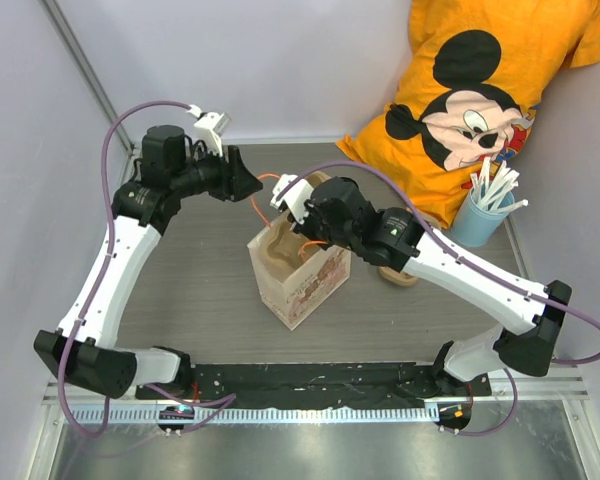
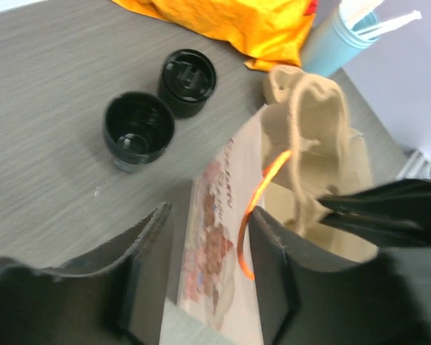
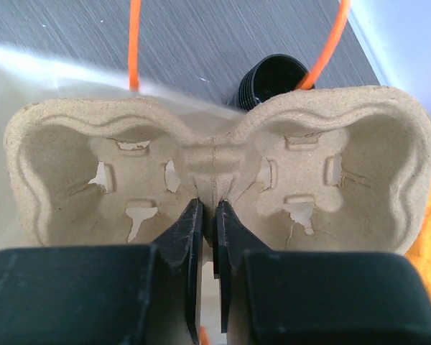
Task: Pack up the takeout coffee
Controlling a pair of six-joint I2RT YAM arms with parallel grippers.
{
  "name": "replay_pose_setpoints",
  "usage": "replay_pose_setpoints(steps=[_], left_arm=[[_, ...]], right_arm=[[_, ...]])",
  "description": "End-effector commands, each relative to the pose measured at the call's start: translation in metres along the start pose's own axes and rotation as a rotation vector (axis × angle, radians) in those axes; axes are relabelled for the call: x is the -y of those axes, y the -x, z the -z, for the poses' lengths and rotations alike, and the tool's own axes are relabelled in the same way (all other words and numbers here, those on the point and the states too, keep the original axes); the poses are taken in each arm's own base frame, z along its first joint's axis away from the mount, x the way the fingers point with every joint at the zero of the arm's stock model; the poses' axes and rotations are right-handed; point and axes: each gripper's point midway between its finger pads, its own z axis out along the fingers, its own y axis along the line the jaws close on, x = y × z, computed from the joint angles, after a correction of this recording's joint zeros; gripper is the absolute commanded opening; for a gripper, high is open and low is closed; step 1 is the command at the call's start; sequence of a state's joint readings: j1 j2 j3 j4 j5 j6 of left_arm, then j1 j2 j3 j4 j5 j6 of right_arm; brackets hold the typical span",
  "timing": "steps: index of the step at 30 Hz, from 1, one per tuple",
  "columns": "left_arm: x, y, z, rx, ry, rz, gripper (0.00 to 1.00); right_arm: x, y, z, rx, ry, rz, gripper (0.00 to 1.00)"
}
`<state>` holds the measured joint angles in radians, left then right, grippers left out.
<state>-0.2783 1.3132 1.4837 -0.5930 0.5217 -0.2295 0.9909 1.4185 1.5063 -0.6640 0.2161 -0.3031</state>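
The takeout coffee cup stands open and black on the grey table, with its black lid beside it; both are hidden in the top view. My left gripper is open, its fingers in the air beside the brown paper bag, the right finger against an orange handle. In the top view it hovers at the bag's back left. My right gripper is shut on the centre ridge of the beige pulp cup carrier, which sits upright in the bag's mouth.
A light blue cup of white straws stands at the back right, in front of an orange Mickey shirt. A beige round object lies under the right forearm. A black ribbed piece shows beyond the carrier's rim.
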Motion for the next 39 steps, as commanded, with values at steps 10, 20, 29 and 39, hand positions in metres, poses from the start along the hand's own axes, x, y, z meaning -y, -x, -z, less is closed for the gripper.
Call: replay_pose_setpoints(steps=[10, 20, 29, 39], left_arm=[[0.040, -0.041, 0.049, -0.109, -0.183, -0.240, 0.75], [0.036, -0.084, 0.038, -0.240, -0.181, -0.278, 0.55], [0.037, -0.095, 0.020, -0.287, -0.170, -0.284, 0.51], [0.035, -0.082, 0.004, -0.306, -0.140, -0.319, 0.42]], right_arm=[[0.009, 0.018, 0.009, 0.064, -0.019, 0.010, 0.01], [0.015, 0.008, 0.018, 0.058, -0.009, -0.010, 0.01], [0.018, -0.001, 0.026, 0.063, 0.000, -0.030, 0.01], [0.008, -0.002, 0.025, 0.060, 0.054, -0.031, 0.01]])
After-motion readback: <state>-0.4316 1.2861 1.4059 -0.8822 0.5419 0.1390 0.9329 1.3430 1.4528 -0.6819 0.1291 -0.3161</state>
